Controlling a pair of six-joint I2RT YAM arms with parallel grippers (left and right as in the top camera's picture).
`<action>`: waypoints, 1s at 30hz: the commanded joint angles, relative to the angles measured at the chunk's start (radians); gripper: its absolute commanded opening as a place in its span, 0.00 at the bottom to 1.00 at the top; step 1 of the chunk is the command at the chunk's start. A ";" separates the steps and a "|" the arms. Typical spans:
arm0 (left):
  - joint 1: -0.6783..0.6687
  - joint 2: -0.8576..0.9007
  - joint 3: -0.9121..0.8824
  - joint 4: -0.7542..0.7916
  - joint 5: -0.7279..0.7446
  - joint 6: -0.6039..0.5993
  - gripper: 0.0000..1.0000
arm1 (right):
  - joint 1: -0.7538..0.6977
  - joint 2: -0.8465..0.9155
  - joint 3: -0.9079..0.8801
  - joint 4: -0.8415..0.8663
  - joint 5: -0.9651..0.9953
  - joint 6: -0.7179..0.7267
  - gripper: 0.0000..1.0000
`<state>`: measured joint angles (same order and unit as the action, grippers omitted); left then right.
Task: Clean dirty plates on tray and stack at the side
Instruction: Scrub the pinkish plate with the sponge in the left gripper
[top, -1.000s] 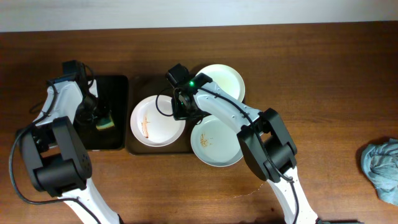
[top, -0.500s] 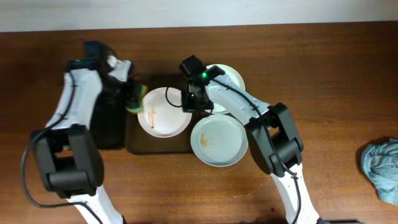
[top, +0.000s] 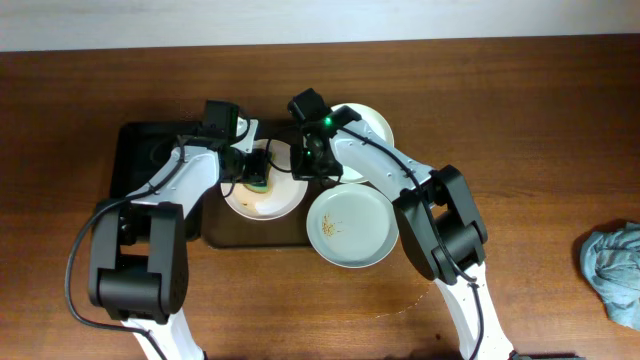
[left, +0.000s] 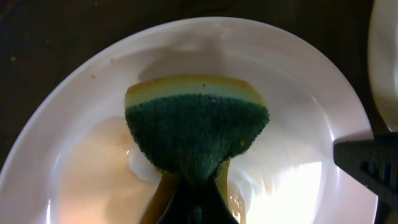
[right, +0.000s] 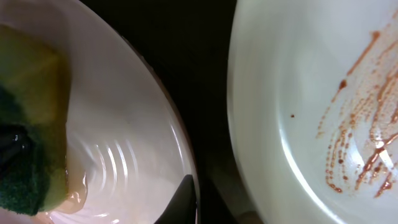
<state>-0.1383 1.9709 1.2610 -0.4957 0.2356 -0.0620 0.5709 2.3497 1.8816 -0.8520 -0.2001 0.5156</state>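
Three plates lie on and around the dark-brown tray (top: 218, 234). The left white plate (top: 272, 204) holds a wet brownish film. My left gripper (top: 256, 172) is shut on a green-and-yellow sponge (left: 199, 127) that presses into this plate (left: 298, 93). My right gripper (top: 306, 170) is shut on the plate's right rim (right: 124, 124), one finger (right: 186, 200) inside the rim. A pale plate (top: 347, 228) with orange-brown smears (right: 298, 124) lies at the front right. A third plate (top: 368, 125) lies at the back right, partly under my right arm.
A smaller black tray (top: 140, 165) lies left of the brown tray, under my left arm. A crumpled blue-grey cloth (top: 612, 270) lies at the table's far right edge. Bare wooden table (top: 520, 150) surrounds the trays.
My left gripper has carried the sponge from the black tray rightwards onto the left plate. The plate's orange streak is now a wet smear. The right gripper shifted the plate slightly and still holds it.
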 joint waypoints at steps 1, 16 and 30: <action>-0.003 0.013 -0.014 -0.100 -0.038 -0.043 0.01 | 0.024 0.028 0.002 0.005 -0.009 -0.002 0.04; 0.030 0.013 -0.014 -0.217 -0.324 -0.146 0.00 | 0.013 0.065 -0.034 0.066 -0.193 0.042 0.04; 0.166 0.013 -0.014 -0.007 -0.116 -0.185 0.00 | -0.015 0.082 -0.042 0.112 -0.320 -0.022 0.04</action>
<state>-0.0242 1.9747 1.2503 -0.4938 0.3737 -0.1772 0.5438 2.3920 1.8610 -0.7422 -0.5007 0.5114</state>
